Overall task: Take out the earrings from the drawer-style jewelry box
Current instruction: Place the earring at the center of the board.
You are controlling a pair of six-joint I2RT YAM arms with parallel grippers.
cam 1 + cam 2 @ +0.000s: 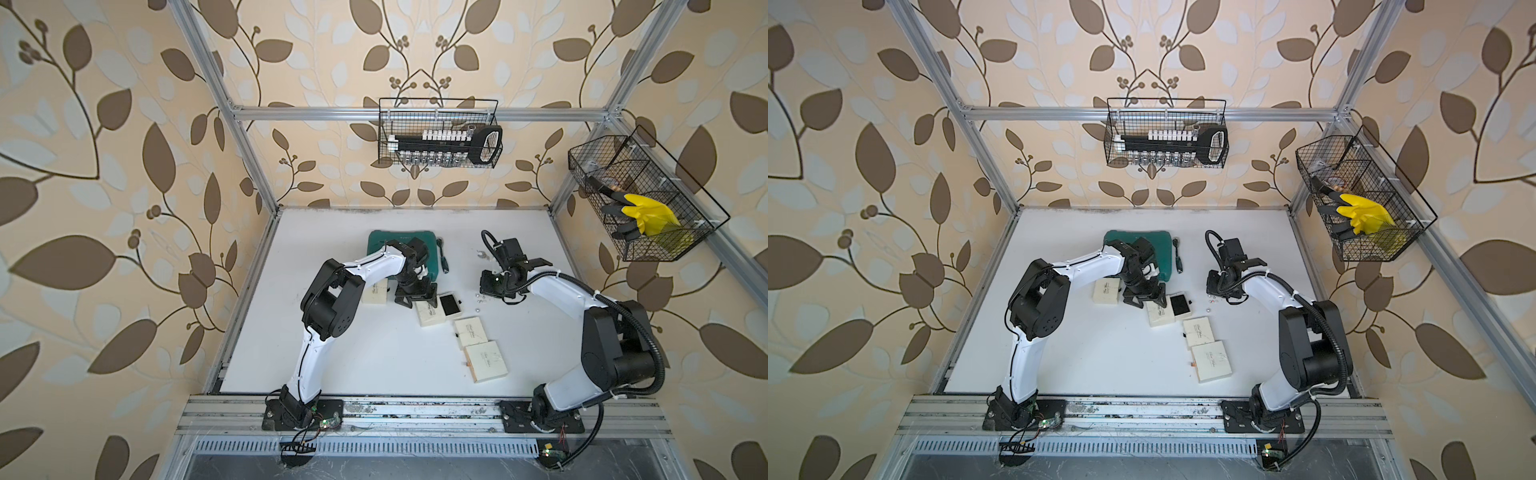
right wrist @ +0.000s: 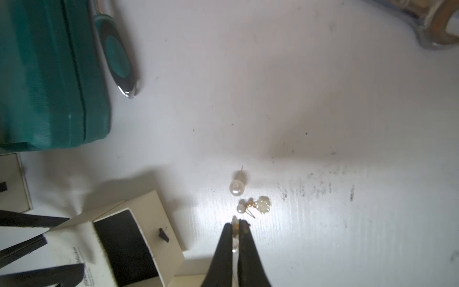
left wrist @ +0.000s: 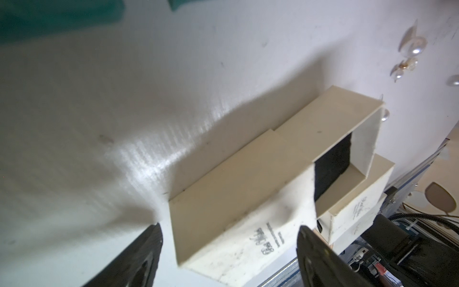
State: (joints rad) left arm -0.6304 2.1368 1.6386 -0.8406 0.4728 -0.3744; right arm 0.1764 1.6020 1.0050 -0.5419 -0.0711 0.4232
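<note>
The cream jewelry box (image 1: 430, 314) lies mid-table with its black-lined drawer (image 1: 449, 304) pulled out toward the right. The drawer lining (image 2: 126, 246) shows nothing lying on it. My left gripper (image 3: 228, 227) stands open astride the box sleeve (image 3: 223, 198), with a gap showing beside one finger. Several tiny pearl earrings (image 2: 237, 185) lie on the white table just right of the drawer, and they appear as specks (image 1: 478, 298) in both top views. My right gripper (image 2: 236, 225) is shut on one small earring, right beside a pearl cluster (image 2: 258, 206).
Three more cream boxes (image 1: 374, 295) (image 1: 471, 332) (image 1: 486, 361) lie around. A green case (image 1: 386, 245) and a green-handled tool (image 1: 442, 255) sit at the back. A small glinting object (image 1: 482, 253) lies behind the right gripper. Wire baskets (image 1: 438, 133) (image 1: 640, 199) hang on the walls.
</note>
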